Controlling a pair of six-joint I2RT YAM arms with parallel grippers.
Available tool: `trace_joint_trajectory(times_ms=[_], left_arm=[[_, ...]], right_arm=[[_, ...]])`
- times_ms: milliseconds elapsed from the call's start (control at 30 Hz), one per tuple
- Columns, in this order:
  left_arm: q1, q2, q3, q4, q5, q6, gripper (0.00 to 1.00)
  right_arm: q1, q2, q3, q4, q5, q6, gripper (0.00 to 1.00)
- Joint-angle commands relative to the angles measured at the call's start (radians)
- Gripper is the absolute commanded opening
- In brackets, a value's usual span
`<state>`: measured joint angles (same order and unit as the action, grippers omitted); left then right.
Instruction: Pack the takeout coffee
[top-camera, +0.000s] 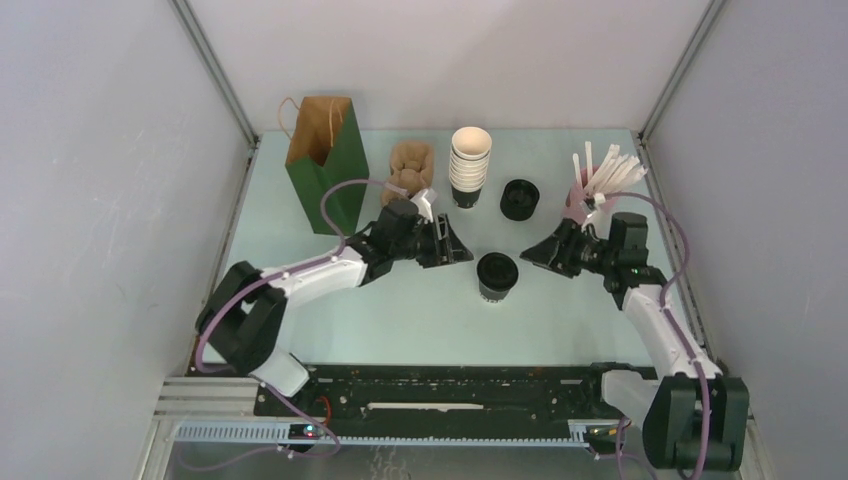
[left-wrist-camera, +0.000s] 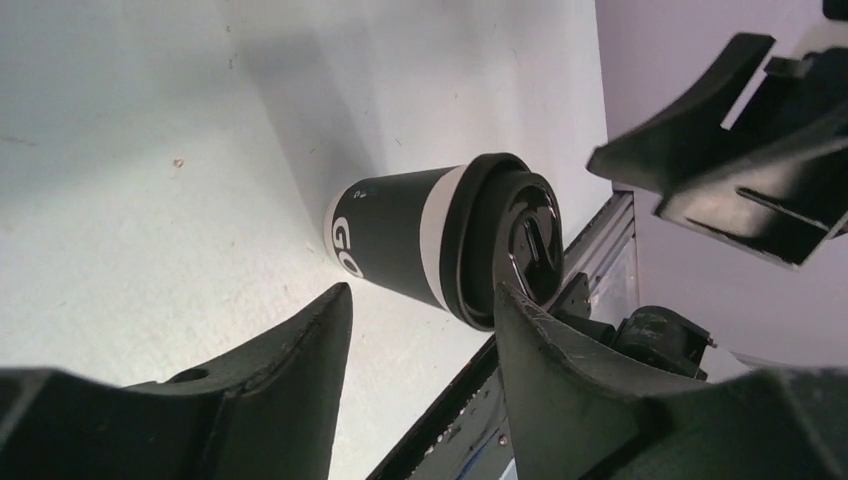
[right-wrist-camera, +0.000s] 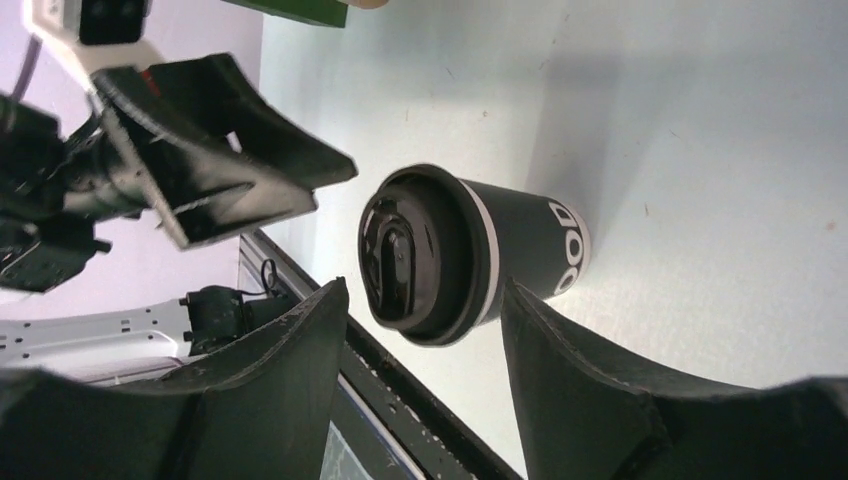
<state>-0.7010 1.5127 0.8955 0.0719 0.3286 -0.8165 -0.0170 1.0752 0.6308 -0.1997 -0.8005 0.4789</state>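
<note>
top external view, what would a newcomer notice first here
The lidded takeout coffee stands alone mid-table, with the left arm and right arm aiming open jaws at it from either side, neither touching it. Next come the tall green paper bag at the back left and the stack of white-lined cups farther right along the back.

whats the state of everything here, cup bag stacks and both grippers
takeout coffee: upright on the table, lid on, not held
green bag: standing, top open
cup stack: upright, lidless
lid stack: on the table, no cup under it
left gripper: open, clear of the coffee
right gripper: open, clear of the coffee
</note>
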Motion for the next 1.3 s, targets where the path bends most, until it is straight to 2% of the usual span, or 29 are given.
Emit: trace_joint_trajectory(times_ms=[0, 67, 167, 367, 667, 800, 967, 1267], left_arm=[[0.007, 0.105, 0.074, 0.113, 0.116, -0.044, 0.58], [0.007, 0.143, 0.08, 0.154, 0.153, -0.065, 0.54], [0.008, 0.174, 0.082, 0.177, 0.161, -0.08, 0.5], [0.007, 0.169, 0.074, 0.169, 0.136, -0.071, 0.51], [0.008, 0.199, 0.1, 0.144, 0.124, -0.058, 0.51], [0.006, 0.209, 0.112, 0.138, 0.119, -0.052, 0.54], [0.006, 0.221, 0.115, 0.132, 0.115, -0.049, 0.5], [-0.003, 0.235, 0.117, 0.078, 0.081, -0.024, 0.5]], right_arm=[[-0.07, -0.069, -0.103, 0.008, -0.174, 0.028, 0.67], [-0.068, -0.061, -0.146, 0.069, -0.245, 0.061, 0.66], [-0.058, -0.031, -0.196, 0.157, -0.299, 0.1, 0.58], [0.007, -0.027, -0.22, 0.19, -0.268, 0.115, 0.56], [-0.046, 0.027, -0.241, 0.265, -0.254, 0.118, 0.44], [-0.035, 0.054, -0.246, 0.298, -0.267, 0.128, 0.44], [-0.033, 0.075, -0.25, 0.315, -0.248, 0.132, 0.43], [-0.032, 0.149, -0.265, 0.384, -0.228, 0.147, 0.37]])
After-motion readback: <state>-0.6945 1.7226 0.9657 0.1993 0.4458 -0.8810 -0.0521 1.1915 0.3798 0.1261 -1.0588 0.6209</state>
